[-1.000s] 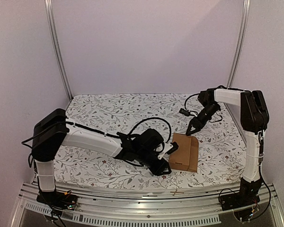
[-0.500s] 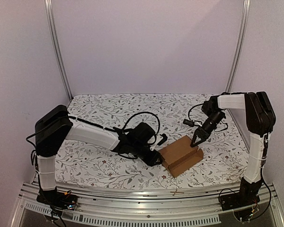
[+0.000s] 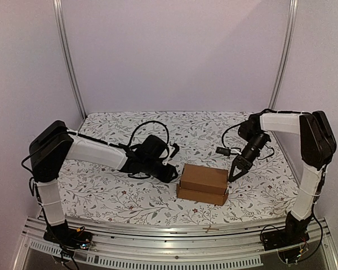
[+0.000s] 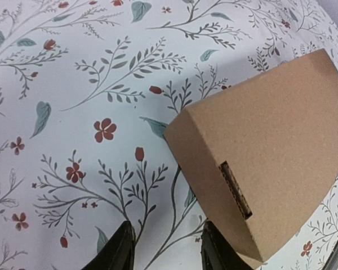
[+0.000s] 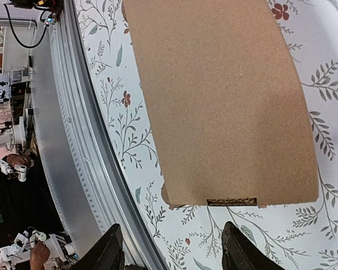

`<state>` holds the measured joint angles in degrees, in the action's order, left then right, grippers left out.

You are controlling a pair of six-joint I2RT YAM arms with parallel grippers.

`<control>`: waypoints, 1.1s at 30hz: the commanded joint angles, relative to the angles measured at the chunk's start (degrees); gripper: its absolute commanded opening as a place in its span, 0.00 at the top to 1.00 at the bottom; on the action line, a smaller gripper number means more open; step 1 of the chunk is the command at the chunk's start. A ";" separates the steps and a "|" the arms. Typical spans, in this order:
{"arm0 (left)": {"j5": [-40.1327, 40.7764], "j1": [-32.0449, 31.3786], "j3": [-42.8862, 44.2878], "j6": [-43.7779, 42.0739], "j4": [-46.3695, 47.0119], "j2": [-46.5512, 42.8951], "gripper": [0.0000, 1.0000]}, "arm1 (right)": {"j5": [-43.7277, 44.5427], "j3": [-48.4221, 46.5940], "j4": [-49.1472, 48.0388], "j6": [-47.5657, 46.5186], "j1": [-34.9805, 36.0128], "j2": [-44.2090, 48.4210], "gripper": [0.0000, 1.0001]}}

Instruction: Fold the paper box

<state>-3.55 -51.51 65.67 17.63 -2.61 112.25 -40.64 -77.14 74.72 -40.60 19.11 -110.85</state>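
The left gripper (image 3: 168,170) hovers low over the floral-printed table cloth (image 3: 101,194), its black fingers (image 4: 123,250) apart and gripping nothing. At its 4 o'clock lies the paper box (image 3: 203,183), a closed, flat rectangular carton of matte, grainy brown cardboard. One end face is cut by a narrow slot (image 4: 235,190) that shows a corrugated edge. A seam seems to ring its sides, though the overhead view is coarse. The right gripper (image 3: 235,173), at the box's 2 o'clock, is likewise spread and empty.
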 commanded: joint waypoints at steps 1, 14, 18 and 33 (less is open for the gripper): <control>4.69 -0.59 -6.75 4.39 3.86 -8.71 0.57 | 5.14 -0.80 1.14 -1.23 -0.04 5.51 0.42; 11.61 -6.35 -2.20 12.04 -2.04 -8.29 0.49 | 10.59 -1.64 -24.76 6.81 -0.72 17.62 0.16; 10.83 -6.40 5.05 13.71 -7.24 -3.76 0.48 | 7.24 -8.15 -17.62 7.90 -2.67 7.99 0.01; 5.15 -5.59 9.29 13.03 -12.43 2.84 0.52 | 11.11 -6.45 -13.77 3.01 -0.13 -1.82 0.24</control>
<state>3.14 -57.84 73.30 31.68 -10.98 113.06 -30.00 -86.11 59.22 -36.12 17.19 -112.57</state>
